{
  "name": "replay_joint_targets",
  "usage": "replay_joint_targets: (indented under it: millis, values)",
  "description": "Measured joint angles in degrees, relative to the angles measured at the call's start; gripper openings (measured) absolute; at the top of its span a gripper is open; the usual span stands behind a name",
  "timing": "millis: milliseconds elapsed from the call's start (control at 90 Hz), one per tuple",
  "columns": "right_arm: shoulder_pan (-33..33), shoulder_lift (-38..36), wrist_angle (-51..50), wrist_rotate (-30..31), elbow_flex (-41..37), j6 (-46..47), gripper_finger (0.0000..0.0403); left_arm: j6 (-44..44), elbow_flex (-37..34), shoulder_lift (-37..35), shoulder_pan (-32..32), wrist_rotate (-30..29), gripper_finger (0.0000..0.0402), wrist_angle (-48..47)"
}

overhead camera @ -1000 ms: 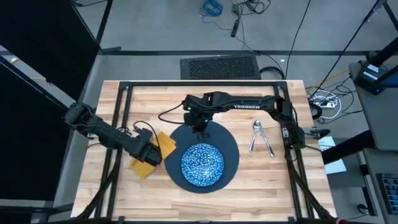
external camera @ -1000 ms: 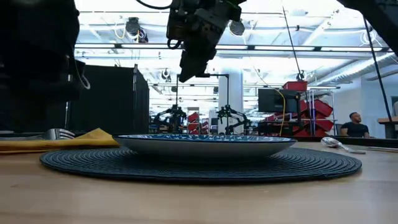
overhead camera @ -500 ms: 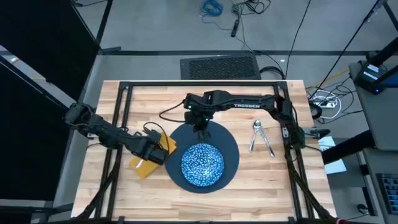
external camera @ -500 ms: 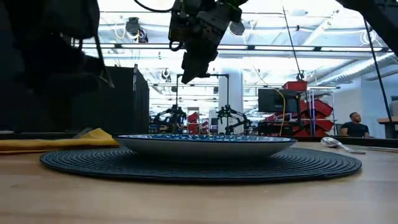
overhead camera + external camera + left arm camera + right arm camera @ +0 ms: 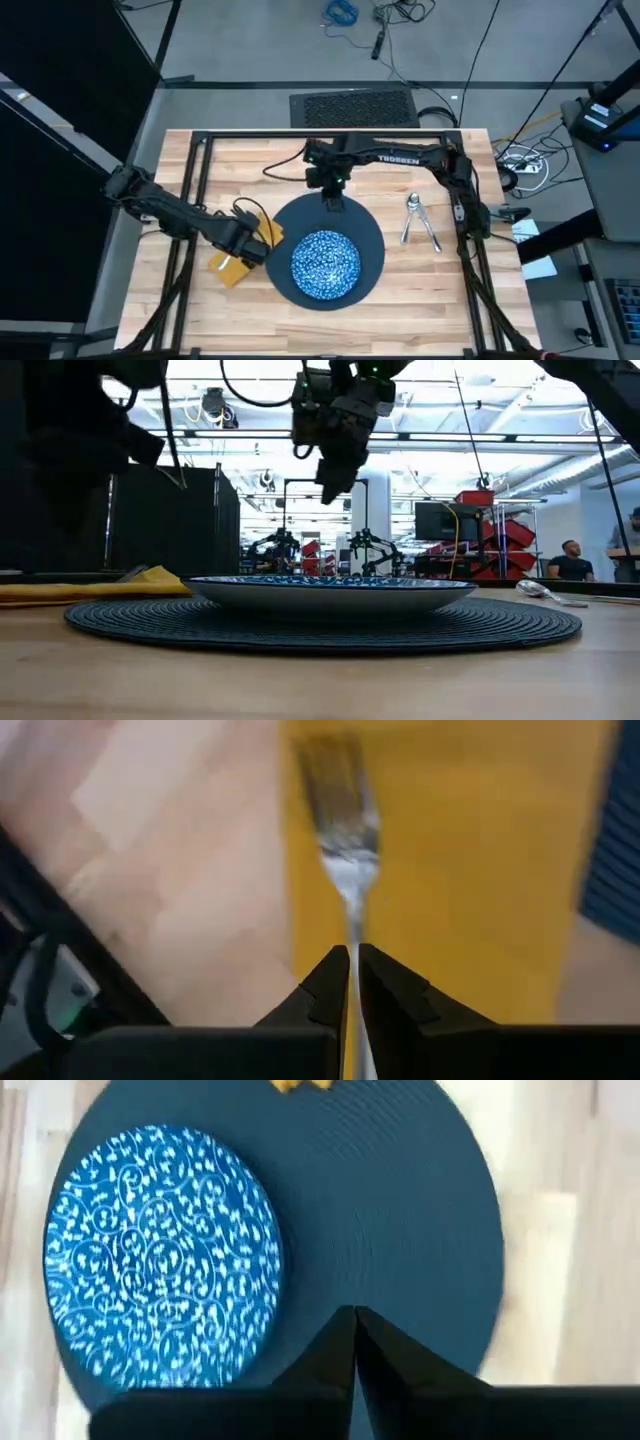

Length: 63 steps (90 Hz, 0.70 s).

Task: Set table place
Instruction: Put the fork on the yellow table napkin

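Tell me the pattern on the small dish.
Blue dish with white swirling speckles, clearest in the right wrist view.

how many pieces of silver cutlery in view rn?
3. Silver fork clamped in the left gripper over the mustard-yellow cloth napkin; silver spoon and knife on the wood table right of the dark round placemat.

Beyond my table: black mesh mat point(image 5: 353, 107) on grey floor, blue cable coil point(image 5: 340, 12), seated person point(image 5: 571, 561), red bins point(image 5: 497, 546).

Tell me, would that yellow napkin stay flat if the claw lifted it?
Probably not. The napkin looks like soft cloth, so it would likely droop. It seems light, so a push might bunch it. The left claw holds the fork above it.
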Motion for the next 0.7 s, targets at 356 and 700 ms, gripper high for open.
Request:
replay_joint_targets:
  millis: [356,700]
  values:
    - [-1.05,-16.14,-1.13,-0.28,-9.17,-1.37,0.0,-6.31,2.82,-19.55,-4.21,-19.41,0.0013,-1.38]
    - [-0.25,-59.88,35.28,1.8,-52.69,12.22,0.0,22.53,2.84,-31.38,-7.9,-46.23,0.0013,13.73]
